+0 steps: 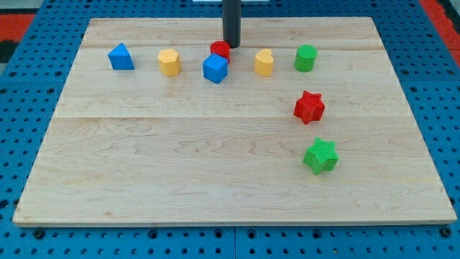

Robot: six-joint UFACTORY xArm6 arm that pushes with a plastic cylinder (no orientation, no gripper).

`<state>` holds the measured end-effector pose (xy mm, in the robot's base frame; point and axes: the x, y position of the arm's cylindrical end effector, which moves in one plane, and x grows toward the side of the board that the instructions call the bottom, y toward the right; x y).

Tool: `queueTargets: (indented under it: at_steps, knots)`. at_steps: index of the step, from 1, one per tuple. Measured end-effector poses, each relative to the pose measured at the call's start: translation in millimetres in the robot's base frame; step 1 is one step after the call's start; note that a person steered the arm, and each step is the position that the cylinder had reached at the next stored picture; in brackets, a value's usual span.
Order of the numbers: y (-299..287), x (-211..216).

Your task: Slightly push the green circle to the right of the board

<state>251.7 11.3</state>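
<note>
Bright, even light falls across the whole worktop (215,165), seemingly from overhead, since the blocks throw only small, soft shadows close around their bases. The pale wood shows no harsh glare, just a slightly lighter wash toward the view's top. Colours read saturated and clean. The picture is fairly sharp through the middle, though fine detail is coarse. The board's edges narrow toward the view's top, with no obvious bending at the corners.
</note>
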Motion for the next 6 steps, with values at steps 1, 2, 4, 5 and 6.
queueTargets:
  at_steps: [1, 2, 4, 5, 6]
  knots:
    - [28.9, 6.3]
    - [48.3, 26.5]
    - [102.2, 51.3]
    - [96.4, 73.3]
    - [76.6, 66.9]
